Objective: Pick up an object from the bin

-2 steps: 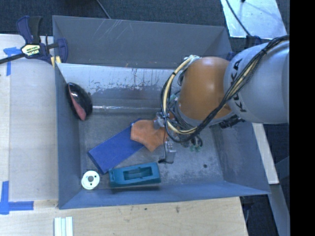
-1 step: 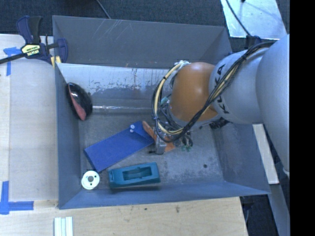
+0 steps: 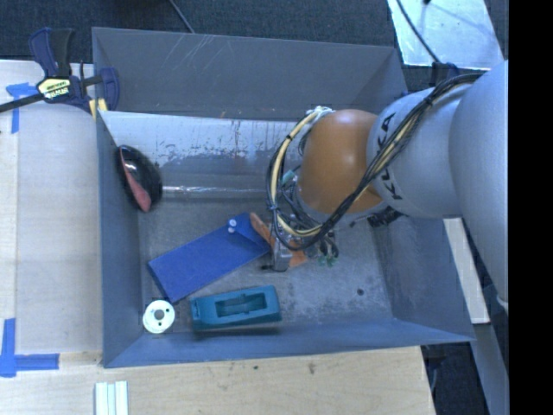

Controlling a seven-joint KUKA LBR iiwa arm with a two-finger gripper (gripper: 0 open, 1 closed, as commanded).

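Observation:
My gripper (image 3: 279, 254) is low in the middle of the bin, under the orange wrist cover. It is down over a small orange thing (image 3: 260, 226) that pokes out on its left and again at its lower right. A flat blue card (image 3: 206, 261) lies slanted just to the left, its upper right corner touching the orange thing. Near that corner sits a small white bead (image 3: 232, 226). In front of the gripper, by the bin's near wall, lies a teal rectangular block (image 3: 236, 308).
A white round disc (image 3: 158, 316) lies in the front left corner. A black and pink oval thing (image 3: 138, 177) leans at the left wall. The arm and its cables cover part of the bin's right half.

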